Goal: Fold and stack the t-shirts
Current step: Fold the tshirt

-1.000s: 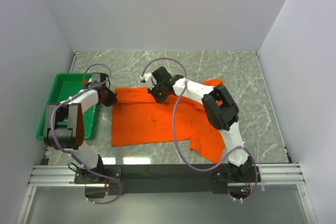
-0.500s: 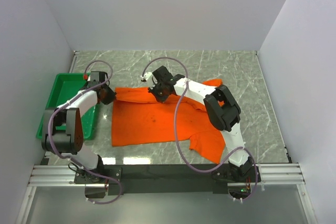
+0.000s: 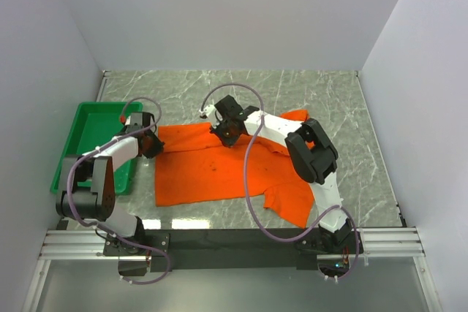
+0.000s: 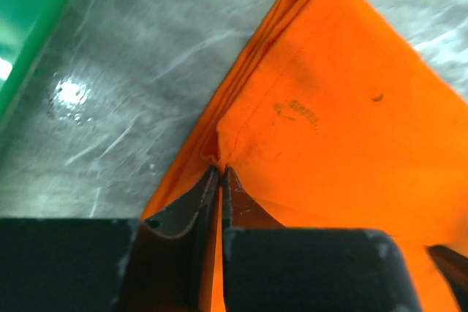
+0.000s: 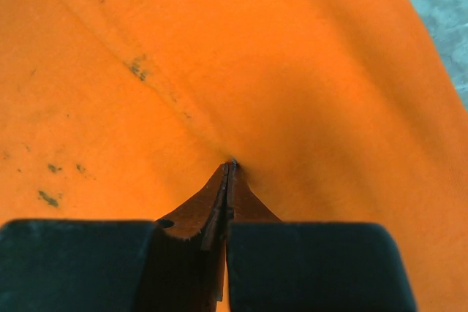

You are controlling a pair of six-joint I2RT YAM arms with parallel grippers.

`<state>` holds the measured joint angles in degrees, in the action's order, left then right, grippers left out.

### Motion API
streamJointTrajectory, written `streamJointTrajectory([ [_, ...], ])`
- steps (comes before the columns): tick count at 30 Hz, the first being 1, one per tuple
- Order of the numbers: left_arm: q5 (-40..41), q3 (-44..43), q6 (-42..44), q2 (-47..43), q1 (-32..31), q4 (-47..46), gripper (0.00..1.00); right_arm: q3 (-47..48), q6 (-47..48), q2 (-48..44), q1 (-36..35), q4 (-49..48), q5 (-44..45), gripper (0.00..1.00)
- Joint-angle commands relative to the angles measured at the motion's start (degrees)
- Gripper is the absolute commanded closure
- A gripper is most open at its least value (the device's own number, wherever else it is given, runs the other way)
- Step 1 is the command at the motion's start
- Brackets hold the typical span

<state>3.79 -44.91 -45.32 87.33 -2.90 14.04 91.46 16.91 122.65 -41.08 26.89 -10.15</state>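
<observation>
One bright orange t-shirt point(image 3: 212, 169) lies spread and wrinkled on the marble table, with one sleeve point(image 3: 289, 202) pointing toward the near right. My left gripper point(image 3: 152, 145) sits at the shirt's far left corner. In the left wrist view the gripper point(image 4: 220, 169) is shut on the cloth's doubled edge point(image 4: 344, 107), and orange fabric shows between the fingers. My right gripper point(image 3: 229, 133) is at the middle of the shirt's far edge. In the right wrist view the gripper point(image 5: 231, 164) is shut, pinching a small pucker of the fabric point(image 5: 219, 56).
A green tray point(image 3: 88, 144) stands at the table's left edge, right beside the left arm. White walls enclose the table on three sides. Bare marble point(image 3: 322, 93) lies beyond the shirt and to its right.
The left gripper has drawn the shirt's far left corner slightly toward the near side. The right gripper has shifted a little to the right along the far edge and closed on the cloth.
</observation>
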Motion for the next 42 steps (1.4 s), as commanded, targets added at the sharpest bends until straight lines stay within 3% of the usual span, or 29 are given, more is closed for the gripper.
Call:
streamJointTrajectory([
  [1,2.9,0.9,-0.3,-0.8,-0.8,-2.1,0.88,-0.6,-1.8,-5.3,1.1,-1.1,-0.9,1.0],
  [2,3.2,1.2,0.0,-1.5,-0.8,-2.1,0.83,-0.8,-3.8,-6.9,2.4,-1.6,-1.4,1.0],
  [5,5.4,0.8,1.5,-4.1,-0.8,-1.7,0.68,-1.9,-8.7,-10.9,6.6,-3.5,-2.6,0.87],
  [6,6.2,0.3,2.0,-4.7,-0.8,-1.2,0.65,-2.6,-10.2,-12.1,7.8,-4.0,-3.2,0.77],
  [9,8.1,-2.8,4.4,-6.5,-0.8,0.7,0.51,-4.8,-16.8,-16.0,14.2,-6.5,-2.3,0.67],
  [11,8.1,-5.8,5.5,-7.0,-0.9,2.2,0.39,-7.0,-25.2,-19.2,18.0,-9.1,0.3,0.64],
  [14,7.3,-9.6,8.6,-6.0,-1.7,2.9,0.32,-12.4,-35.0,-23.2,26.2,-12.2,1.1,0.58],
  [18,5.7,-13.4,12.0,-2.1,-3.5,2.7,0.31,-22.3,-44.9,-27.2,37.0,-16.8,0.6,0.55],
  [22,4.9,-16.1,13.5,3.2,-5.0,1.3,0.3,-25.6,-50.6,-27.1,46.2,-18.6,-4.4,0.49],
  [29,2.8,-20.6,13.7,13.4,-5.0,0.8,0.32,-25.5,-54.7,-21.2,49.5,-21.6,-6.5,0.47],
  [42,5.3,-19.7,14.4,17.6,-5.0,0.5,0.34,-18.9,-55.7,-10.2,50.1,-26.8,-12.3,0.46],
])
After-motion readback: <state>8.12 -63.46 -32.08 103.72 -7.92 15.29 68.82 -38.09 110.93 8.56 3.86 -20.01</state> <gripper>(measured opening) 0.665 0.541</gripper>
